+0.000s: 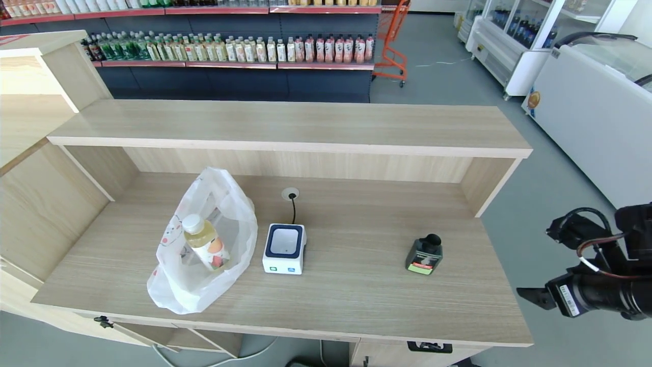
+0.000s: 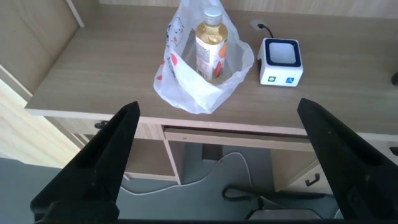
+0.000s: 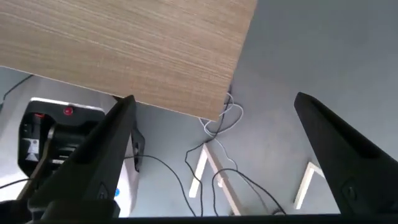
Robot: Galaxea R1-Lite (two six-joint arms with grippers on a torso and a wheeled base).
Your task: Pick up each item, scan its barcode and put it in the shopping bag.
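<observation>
A white plastic shopping bag (image 1: 204,244) (image 2: 186,74) sits on the wooden counter (image 1: 356,285), with a yellow drink bottle (image 1: 205,247) (image 2: 210,45) standing inside it. Just right of the bag is a white barcode scanner (image 1: 284,248) (image 2: 281,61) with a cable running to a port in the counter. A small dark bottle with a black cap (image 1: 425,254) stands farther right. My right gripper (image 1: 535,297) (image 3: 217,155) hangs open off the counter's right end, above the level of its top. My left gripper (image 2: 217,162) is open in front of the counter, above the level of its top, holding nothing.
A raised wooden ledge (image 1: 285,127) runs along the back of the counter, with side walls at both ends. Shelves of bottles (image 1: 229,48) and freezers (image 1: 596,97) stand behind. Cables (image 3: 217,162) lie on the floor under the counter's right end.
</observation>
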